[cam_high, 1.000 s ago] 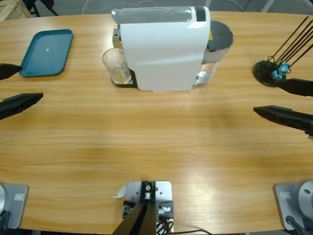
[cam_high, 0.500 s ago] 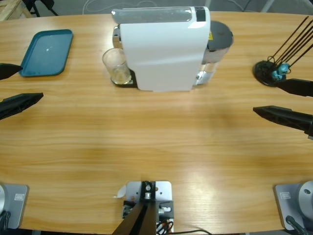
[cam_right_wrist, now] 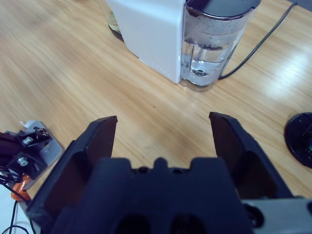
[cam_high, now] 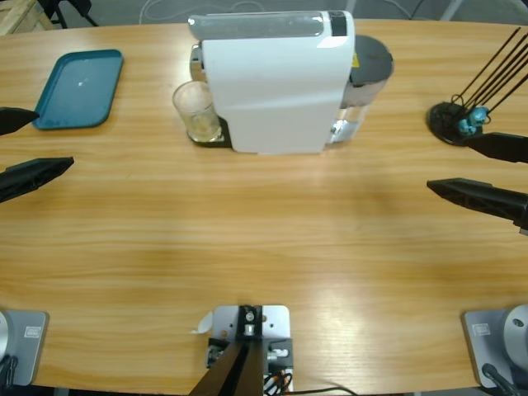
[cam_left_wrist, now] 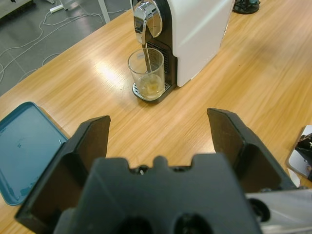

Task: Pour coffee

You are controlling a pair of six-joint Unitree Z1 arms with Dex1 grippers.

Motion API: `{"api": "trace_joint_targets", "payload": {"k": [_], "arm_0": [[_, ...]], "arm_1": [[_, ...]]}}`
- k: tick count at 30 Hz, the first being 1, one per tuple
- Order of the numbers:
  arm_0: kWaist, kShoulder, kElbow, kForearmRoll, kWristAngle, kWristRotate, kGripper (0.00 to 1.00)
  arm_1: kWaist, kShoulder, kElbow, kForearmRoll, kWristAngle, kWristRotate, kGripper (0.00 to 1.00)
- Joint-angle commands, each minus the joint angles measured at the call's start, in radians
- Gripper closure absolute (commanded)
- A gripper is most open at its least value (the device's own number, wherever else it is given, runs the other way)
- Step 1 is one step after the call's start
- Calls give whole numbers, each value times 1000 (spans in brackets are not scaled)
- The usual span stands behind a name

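**Both grippers wide and empty while the machine fills the glass**

Fingers of the left gripper [cam_left_wrist: 158, 134] stand spread wide with nothing between them, and the right gripper [cam_right_wrist: 163, 134] is just as open and just as empty. In the high view the left gripper [cam_high: 25, 148] sits at the left edge of the table [cam_high: 264, 247] and the right gripper [cam_high: 478, 169] at the right edge, each well apart from everything else.

The white machine [cam_high: 276, 82] stands at the far middle of the table. A clear glass [cam_high: 195, 110] rests on its drip tray at the left end, directly under the chrome spout [cam_left_wrist: 147, 18]. The left wrist view shows a thin stream running from the spout into the glass [cam_left_wrist: 146, 73], where the coffee [cam_left_wrist: 152, 87] lies as a shallow pale amber layer at the bottom. A water tank [cam_right_wrist: 214, 46], part filled, is fixed to the machine's right end.

A teal tray [cam_high: 80, 88] lies far left, just beyond the left gripper. A black stand [cam_high: 452, 122] with thin rods sits far right.

My reading is that the brewing step is under way and neither arm has work until the stream stops. The left arm faces the glass squarely, so it looks the likelier 1 of the 2 to fetch it. That move would need the jaws to close around the glass wall below the rim, then draw it sideways clear of the spout while keeping it upright, since the glass is smooth and open-topped.
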Motion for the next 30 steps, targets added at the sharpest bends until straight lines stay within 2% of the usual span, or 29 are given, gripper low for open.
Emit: {"api": "trace_joint_targets", "payload": {"k": [1,30], "arm_0": [[2,32,39,-12,-22,-10,138],[2,52,37,-16,-47,-13,138]], "arm_1": [[-1,12,33,-12,14,4,179],[-2,12,35,-12,15,4,179]]}}
